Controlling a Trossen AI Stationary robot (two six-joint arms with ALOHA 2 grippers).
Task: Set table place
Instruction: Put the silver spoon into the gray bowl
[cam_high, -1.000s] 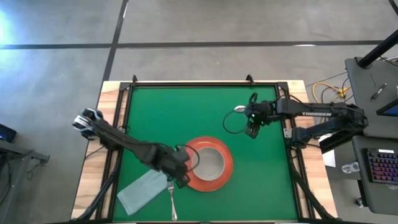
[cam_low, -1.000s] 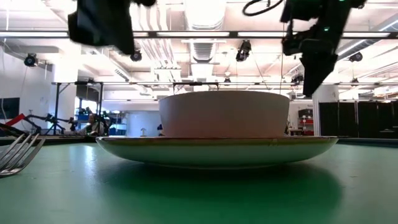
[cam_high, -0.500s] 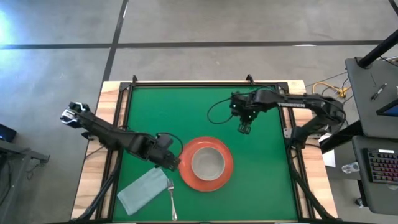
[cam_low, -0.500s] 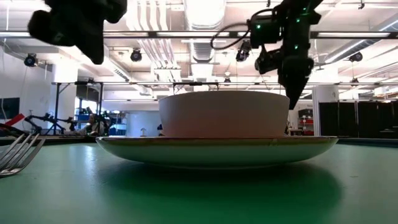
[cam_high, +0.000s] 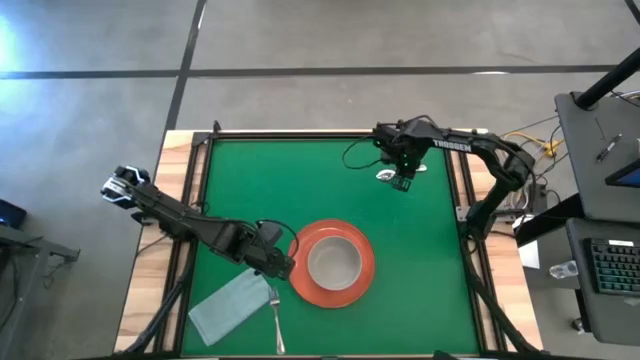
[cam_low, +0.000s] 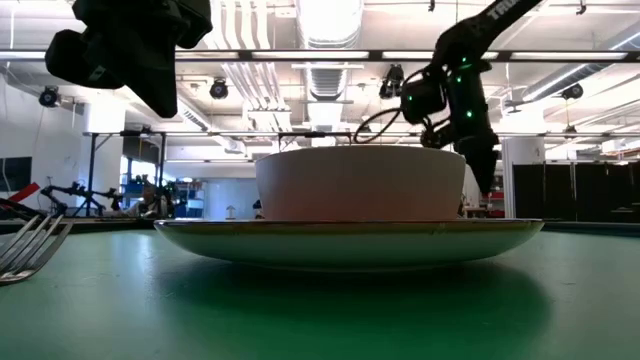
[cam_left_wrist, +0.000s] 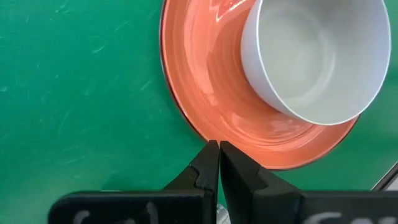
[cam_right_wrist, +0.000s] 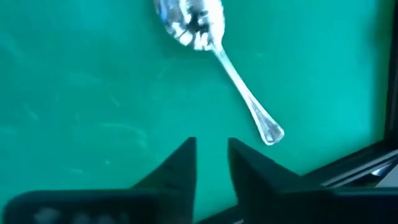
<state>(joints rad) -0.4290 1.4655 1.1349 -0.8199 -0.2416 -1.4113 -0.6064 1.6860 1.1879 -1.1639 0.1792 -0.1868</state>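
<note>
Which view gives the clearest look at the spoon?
The right wrist view: the spoon lies whole on the green table, bowl and handle both visible, ahead of the right gripper. The high view shows only a small silver glint under that gripper. The low and left wrist views do not show it.

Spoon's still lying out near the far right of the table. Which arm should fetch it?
The right. Its hand hovers just beside the spoon, fingers slightly apart. The left hand is shut at the plate rim, with the bowl on it, far from the spoon.
</note>
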